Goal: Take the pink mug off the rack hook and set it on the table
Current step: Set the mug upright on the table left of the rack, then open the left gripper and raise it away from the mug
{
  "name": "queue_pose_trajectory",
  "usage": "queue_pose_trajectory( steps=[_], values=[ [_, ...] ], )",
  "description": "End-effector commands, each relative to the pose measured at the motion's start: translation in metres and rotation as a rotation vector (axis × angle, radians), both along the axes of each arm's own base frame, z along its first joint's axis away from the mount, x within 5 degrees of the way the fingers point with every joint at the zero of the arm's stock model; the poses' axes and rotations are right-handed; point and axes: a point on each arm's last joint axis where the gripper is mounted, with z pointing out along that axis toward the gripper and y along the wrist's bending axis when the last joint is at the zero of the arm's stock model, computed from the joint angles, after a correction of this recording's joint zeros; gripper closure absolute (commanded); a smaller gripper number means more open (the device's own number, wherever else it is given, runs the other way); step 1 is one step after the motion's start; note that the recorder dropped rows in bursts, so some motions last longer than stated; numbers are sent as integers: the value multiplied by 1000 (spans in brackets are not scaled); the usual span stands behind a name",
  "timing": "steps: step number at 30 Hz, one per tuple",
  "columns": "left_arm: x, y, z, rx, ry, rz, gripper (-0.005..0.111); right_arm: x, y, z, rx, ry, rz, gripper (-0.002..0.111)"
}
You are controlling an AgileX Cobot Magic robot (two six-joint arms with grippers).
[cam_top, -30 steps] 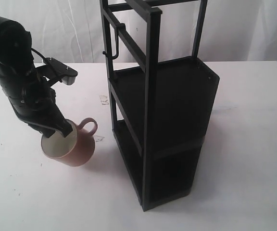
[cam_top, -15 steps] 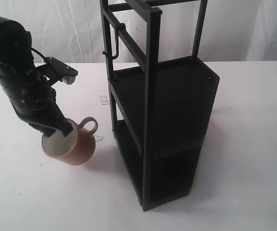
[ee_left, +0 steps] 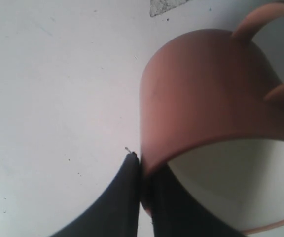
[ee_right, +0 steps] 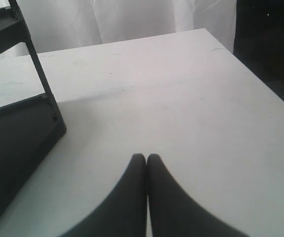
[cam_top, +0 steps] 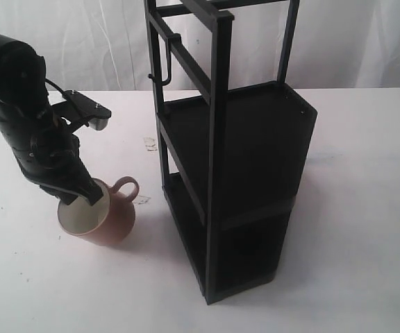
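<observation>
The pink mug (cam_top: 110,220) is tilted low over the white table (cam_top: 367,229), left of the black rack; whether its base touches the top I cannot tell. Its cream inside faces the camera and its handle (cam_top: 125,185) points toward the rack. My left gripper (cam_top: 85,198) is shut on the mug's rim, one finger (ee_left: 117,197) outside the wall and one inside the mug (ee_left: 206,94). The rack hook (cam_top: 162,66) hangs bare on the top bar. My right gripper (ee_right: 146,158) is shut on nothing above the table, out of the exterior view.
The tall black two-shelf rack (cam_top: 242,159) stands mid-table, its lower shelf corner (ee_right: 18,133) in the right wrist view. Small scraps (cam_top: 148,143) lie on the table between mug and rack. The table's right edge (ee_right: 240,54) drops to a dark area.
My left gripper has carried the mug slightly down, closer to the tabletop. The right gripper's earlier state is not shown.
</observation>
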Motion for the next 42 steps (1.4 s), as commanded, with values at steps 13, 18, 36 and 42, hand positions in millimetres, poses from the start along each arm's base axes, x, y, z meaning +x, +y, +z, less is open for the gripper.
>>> queue_pose_trajectory(
  steps=[13,18,36,42],
  values=[
    [-4,-2,0,-9,18,6,107,0,0,0,-31,-6,12,108],
    [-5,-1,-5,-12,10,2,107,0,0,0,-31,-6,12,108],
    [-7,-1,-11,-12,13,1,75,0,0,0,-31,-6,12,108],
    [-6,-1,-9,-14,7,1,54,0,0,0,-31,-6,12,108]
  ],
)
